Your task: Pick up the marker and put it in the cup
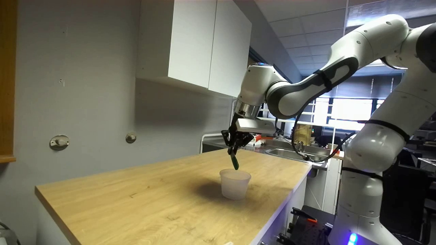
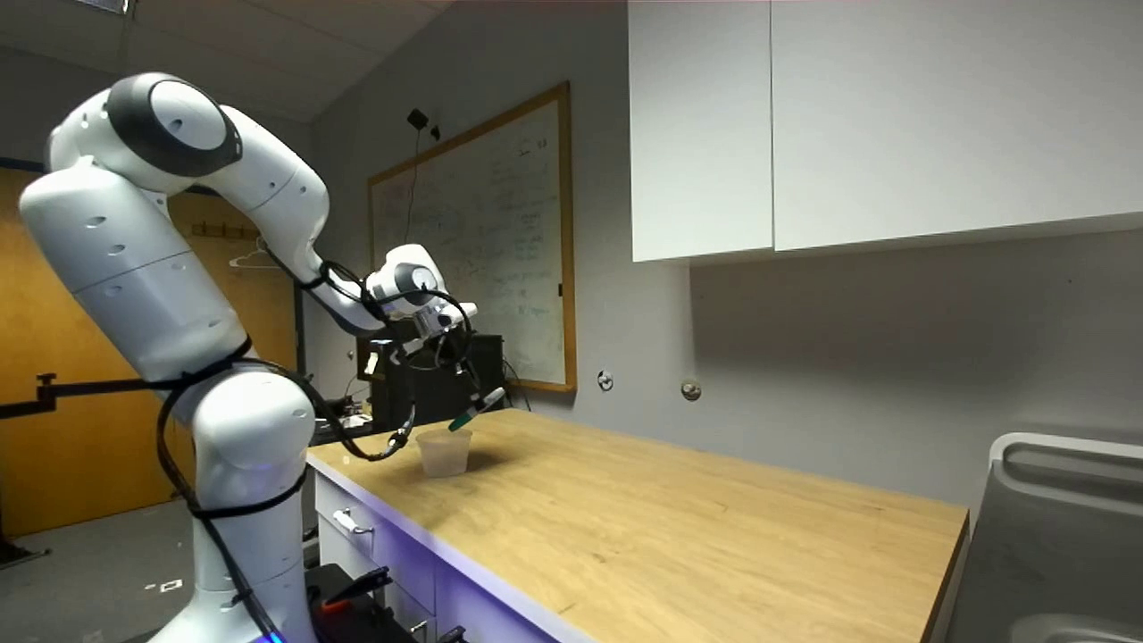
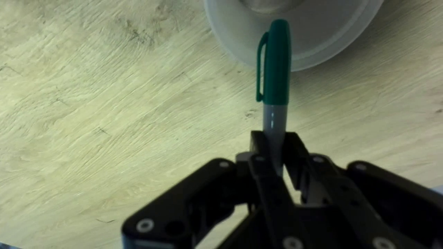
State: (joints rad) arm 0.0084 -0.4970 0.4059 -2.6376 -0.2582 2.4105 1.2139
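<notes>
Between the fingers [image 3: 295, 152], tilted marker [image 3: 277, 93], green cap [image 3: 281, 58] toward cup [image 1: 235, 188]

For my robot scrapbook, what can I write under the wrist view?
The gripper holds the marker, its green cap pointing toward the cup.

light wood-grain countertop [image 1: 153, 197], small dark scuffs, 1 translucent whitish cup [image 1: 235, 187] upright on it
</notes>
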